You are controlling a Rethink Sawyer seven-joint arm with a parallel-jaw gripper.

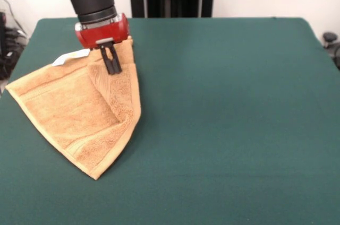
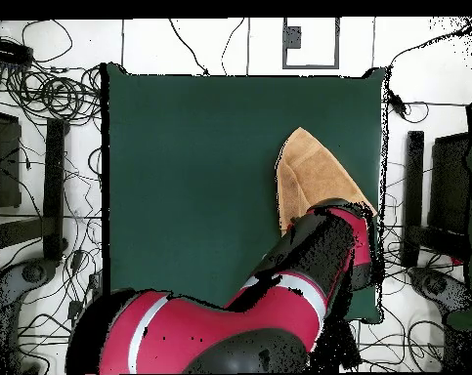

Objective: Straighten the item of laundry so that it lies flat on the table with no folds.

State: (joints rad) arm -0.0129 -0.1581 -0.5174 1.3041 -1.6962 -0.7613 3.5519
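Observation:
The item of laundry, a golden-tan towel, lies at the left side of the table in the front view. Its right edge is folded over into a raised ridge. A small white tag sticks out at its far corner. My gripper stands on the upper part of that fold, its black fingers close together and pinching the cloth. In the overhead view the towel shows near the right edge of the table. The arm covers its near part and hides the gripper.
The towel's left corner reaches the table's left edge in the front view. Cables and stands surround the table in the overhead view.

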